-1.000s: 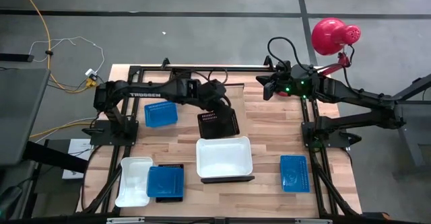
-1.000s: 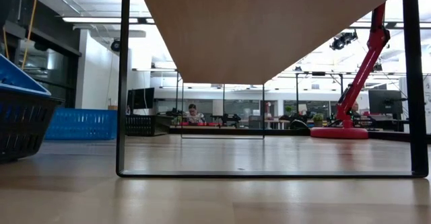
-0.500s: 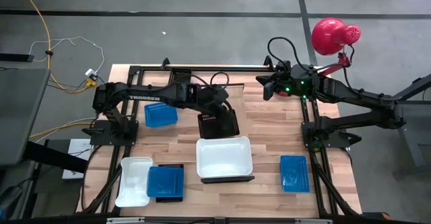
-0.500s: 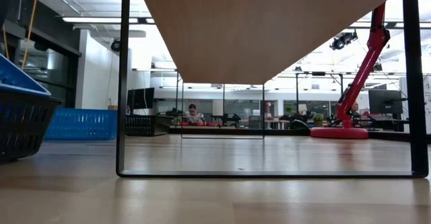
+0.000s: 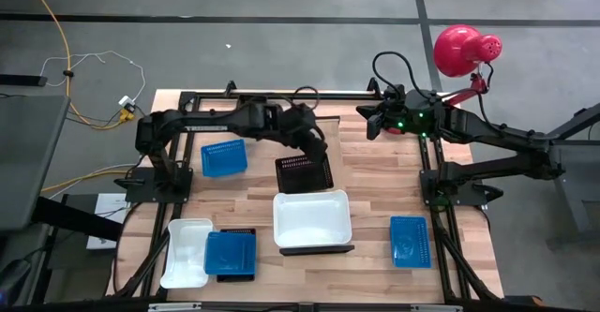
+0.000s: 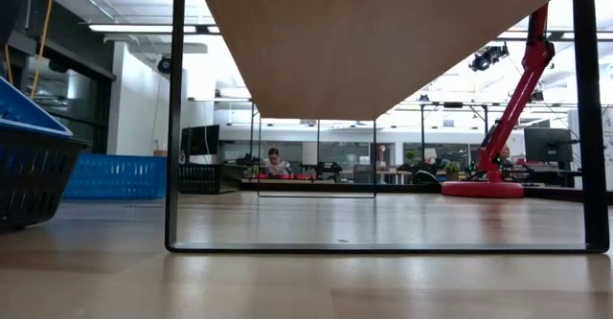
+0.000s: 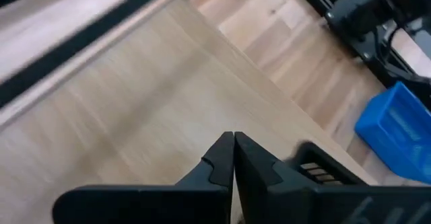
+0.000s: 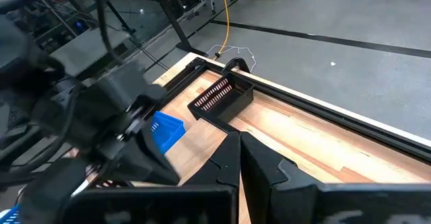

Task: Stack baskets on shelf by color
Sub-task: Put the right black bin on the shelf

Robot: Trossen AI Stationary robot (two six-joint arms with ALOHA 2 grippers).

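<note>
Hovering over the small black mesh basket (image 5: 303, 172) mid-bench, our left gripper (image 5: 321, 149) is pinched closed, empty. Our right gripper (image 5: 368, 125) waits closed near the bench's far edge.

Two black robot arms made of thick tubes and chunky joints, thin black cables looping off them, a small green light on the right arm, pointed black fingers (image 7: 222, 158) on each gripper.

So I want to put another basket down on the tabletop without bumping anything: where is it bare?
Bare wood lies between the white basket and the lone blue basket, and beyond them toward the right gripper. It is crowded at the white, blue and black baskets, and around the black basket under the left gripper.
</note>
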